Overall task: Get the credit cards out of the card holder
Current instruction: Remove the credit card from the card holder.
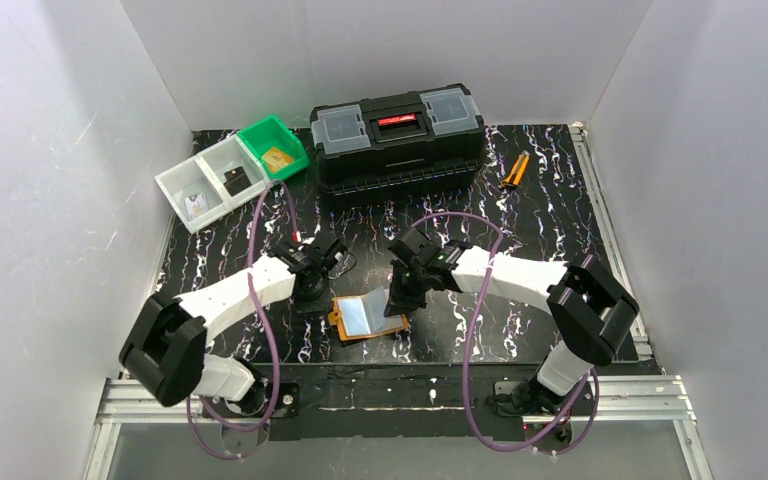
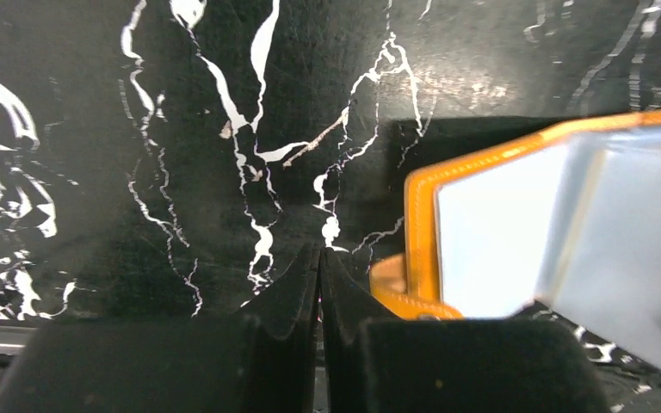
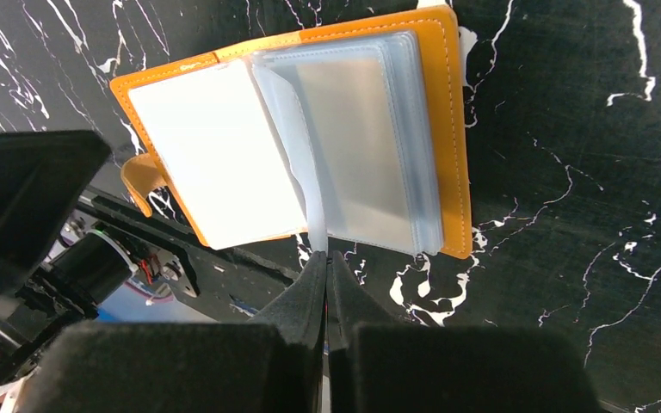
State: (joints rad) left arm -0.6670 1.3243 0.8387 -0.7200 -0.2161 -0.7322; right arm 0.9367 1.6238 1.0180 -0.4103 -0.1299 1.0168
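**INSPECTION: CARD HOLDER OPEN, 3 BINS EACH HOLDING 1 ITEM**

Landmark: the black toolbox (image 1: 397, 135), which stands with its lid down at the far edge of the marbled table (image 1: 560, 220). The 2 clear-lidded compartments in its top are too small to read for contents.

Card holder (image 1: 365, 316): in front of the toolbox and well apart from it, roughly level with its left half. It lies open and flat with its orange cover down and its clear pockets facing up. I cannot tell whether any pocket holds a card.

Bins, all left of the toolbox:
- The green bin (image 1: 256, 135), just beside the toolbox's left end, contains 1 gold-tan card (image 1: 279, 158).
- The next bin, white (image 1: 222, 152), contains 1 dark card (image 1: 237, 181).
- The farthest bin, white (image 1: 168, 190), contains 1 pale flat item (image 1: 196, 206). Its kind cannot be made out.

Right gripper (image 3: 326, 258): in front of the toolbox's centre, with the jaws pressed together on the lower edge of 1 clear pocket leaf (image 3: 314, 215), which stands up from the holder's fold.

Left gripper (image 2: 320, 258): in front of the toolbox's left half. The jaws are closed with nothing between them, and the tips are low over the table, just beside the holder's orange edge.

An orange utility knife lies on the table just off the toolbox's right end.
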